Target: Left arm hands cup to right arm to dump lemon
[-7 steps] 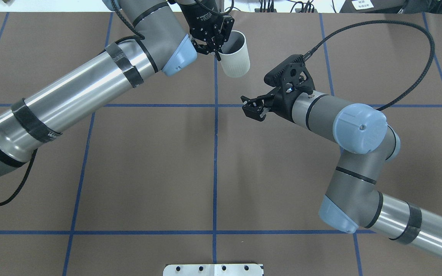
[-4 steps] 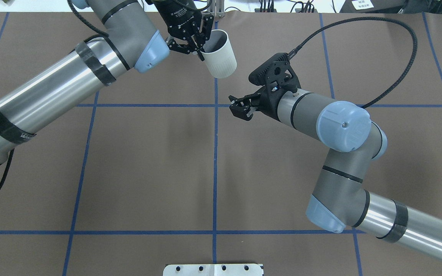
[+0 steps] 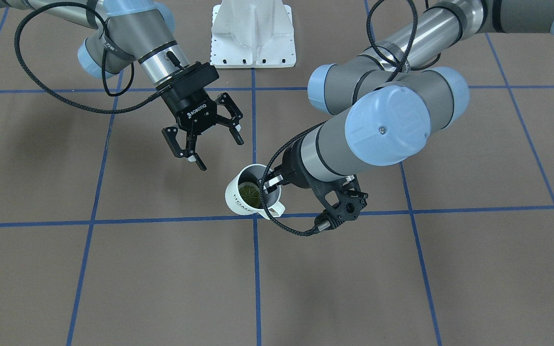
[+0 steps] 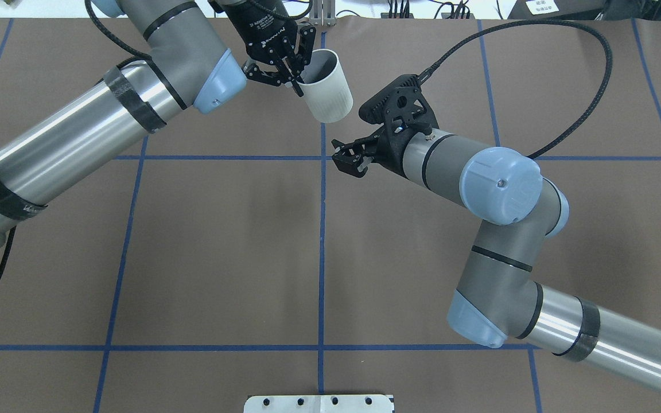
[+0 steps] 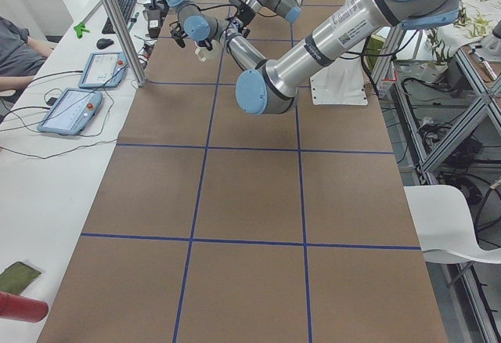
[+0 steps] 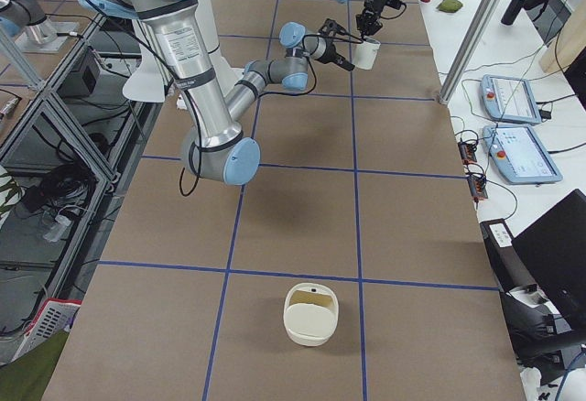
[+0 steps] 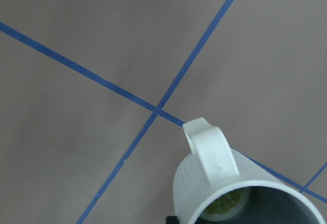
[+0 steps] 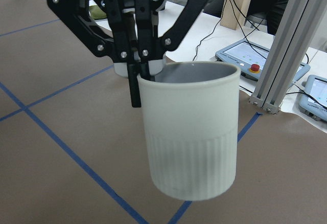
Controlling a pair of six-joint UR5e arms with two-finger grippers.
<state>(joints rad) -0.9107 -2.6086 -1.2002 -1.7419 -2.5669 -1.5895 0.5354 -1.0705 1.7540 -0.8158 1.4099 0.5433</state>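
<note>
**Left gripper (image 3: 268,185) holds cream-white ceramic mug (image 3: 238,201); right gripper (image 3: 222,154) open**

Front-facing view: the left gripper pinches the tilted mug's rim, holding it off the brown table (image 3: 161,269). A small round yellow-green lemon (image 3: 249,194) lies inside. The right gripper, near it, gapes wide and empty. Overhead view: the mug is over the table's far middle.

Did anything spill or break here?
No. The lemon sits inside the cup, which the left tool holds in the air by its rim. Nothing looks spilled or broken.
</note>
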